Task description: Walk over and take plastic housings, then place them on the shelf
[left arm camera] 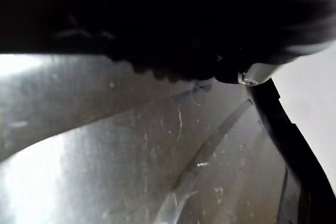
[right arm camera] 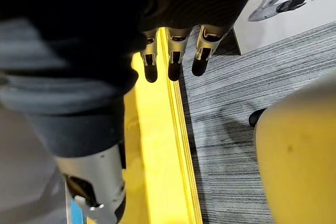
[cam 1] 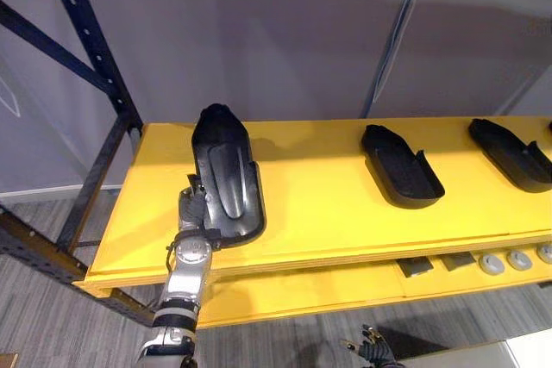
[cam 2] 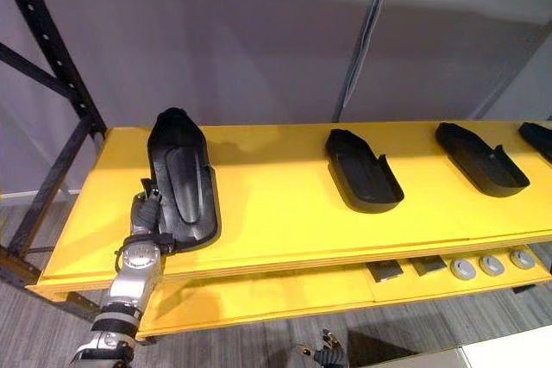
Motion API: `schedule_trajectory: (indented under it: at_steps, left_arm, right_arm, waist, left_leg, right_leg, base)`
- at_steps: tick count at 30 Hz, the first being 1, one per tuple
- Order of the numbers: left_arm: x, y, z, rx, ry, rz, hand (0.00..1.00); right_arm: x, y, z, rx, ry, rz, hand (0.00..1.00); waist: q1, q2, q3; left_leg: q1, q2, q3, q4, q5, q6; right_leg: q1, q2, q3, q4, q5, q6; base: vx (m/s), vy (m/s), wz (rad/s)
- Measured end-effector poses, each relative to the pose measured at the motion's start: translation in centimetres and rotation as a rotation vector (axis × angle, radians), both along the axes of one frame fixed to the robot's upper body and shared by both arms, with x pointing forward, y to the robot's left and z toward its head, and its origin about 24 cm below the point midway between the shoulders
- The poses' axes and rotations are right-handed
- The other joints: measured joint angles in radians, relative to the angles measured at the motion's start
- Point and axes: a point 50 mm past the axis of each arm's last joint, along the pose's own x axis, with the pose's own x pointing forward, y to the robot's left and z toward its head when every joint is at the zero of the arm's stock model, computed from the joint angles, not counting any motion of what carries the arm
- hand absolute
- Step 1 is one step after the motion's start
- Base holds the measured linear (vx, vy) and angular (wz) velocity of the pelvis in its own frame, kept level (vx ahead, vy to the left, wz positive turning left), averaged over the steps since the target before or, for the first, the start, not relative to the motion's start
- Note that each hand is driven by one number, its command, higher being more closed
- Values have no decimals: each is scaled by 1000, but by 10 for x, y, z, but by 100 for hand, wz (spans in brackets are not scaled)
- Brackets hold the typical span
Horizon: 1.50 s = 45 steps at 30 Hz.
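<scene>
Hand, left (cam 1: 193,204), against near end of housing (cam 1: 226,170); grasping. Housing held above shelf (cam 1: 328,208), left end, lengthwise like two others (cam 1: 401,165) further right, probably to keep row spacing. Right hand (right arm camera: 174,56) slack, hanging low by shelf front, idle.

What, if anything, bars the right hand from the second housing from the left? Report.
Probably nothing. The right hand hangs open below the shelf's front edge; the second housing lies alone on the top board, nothing on or against it. The hand must rise over the edge first.
</scene>
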Motion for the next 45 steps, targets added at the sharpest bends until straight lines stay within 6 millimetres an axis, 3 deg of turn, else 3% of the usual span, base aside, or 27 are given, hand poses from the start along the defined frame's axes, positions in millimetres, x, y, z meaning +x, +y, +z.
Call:
schedule_trajectory:
  at_steps: [5,7,16,26,30,34,35,41,45]
  left_arm:
    - [11,-1,6,-1,-1,1,0]
    - [12,-1,6,21,5,-2,0]
    - [12,-2,10,19,-19,12,0]
    - [-3,-16,27,-45,-162,62,0]
    - [-12,-26,57,-76,-321,49,0]
    - [-39,-53,88,-92,-519,-83,0]
    - [-43,-56,90,-96,-535,-106,100]
    - [-84,-96,83,-119,-536,-325,100]
    - [-101,-101,72,-134,-497,-375,100]
  right_arm:
    - [1,-1,0,-2,-4,1,0]
    - [2,-1,1,-2,-6,1,0]
    - [5,-1,1,-3,-14,3,0]
    - [6,0,1,-3,-14,5,0]
    - [5,0,0,-2,-4,5,0]
    - [3,-1,-1,-2,2,-4,0]
    - [3,-1,-1,-2,2,-4,0]
    - [-1,-1,-1,-2,6,-1,0]
    - [-3,1,-1,1,2,6,0]
  waist:
    - [-6,4,3]
    - [-8,5,5]
    - [-10,5,22]
    - [-1,1,36]
    - [10,-5,40]
    - [31,-6,44]
    - [32,-6,44]
    - [62,-6,44]
    - [78,-6,43]
  left_leg:
    - [0,-2,0,13,-23,15]
    - [-1,-3,0,20,-30,24]
    - [2,-4,-4,29,-36,18]
    - [17,-4,-14,20,-36,18]
    - [14,-2,-26,32,-39,16]
    - [5,2,-29,78,-67,8]
    - [2,4,-30,87,-71,6]
    - [-6,15,-26,119,-86,-1]
    - [-22,19,-24,152,-103,2]
  right_leg:
    - [5,-2,6,-11,2,-5]
    - [7,-2,10,-13,0,-27]
    - [13,-3,27,-21,-1,-29]
    - [32,-3,23,-20,-1,-29]
    - [39,-5,32,-16,-1,-27]
    - [42,-6,54,11,-26,8]
    - [42,-6,56,12,-28,12]
    - [42,0,59,17,-29,14]
    - [42,-2,58,18,-29,15]
  base:
    - [53,18,-6]
    - [13,22,-5]
    - [-22,8,-1]
    - [2,3,3]
    - [-7,10,8]
    - [-31,8,0]
    - [-33,3,0]
    - [-6,3,-1]
    - [0,0,0]
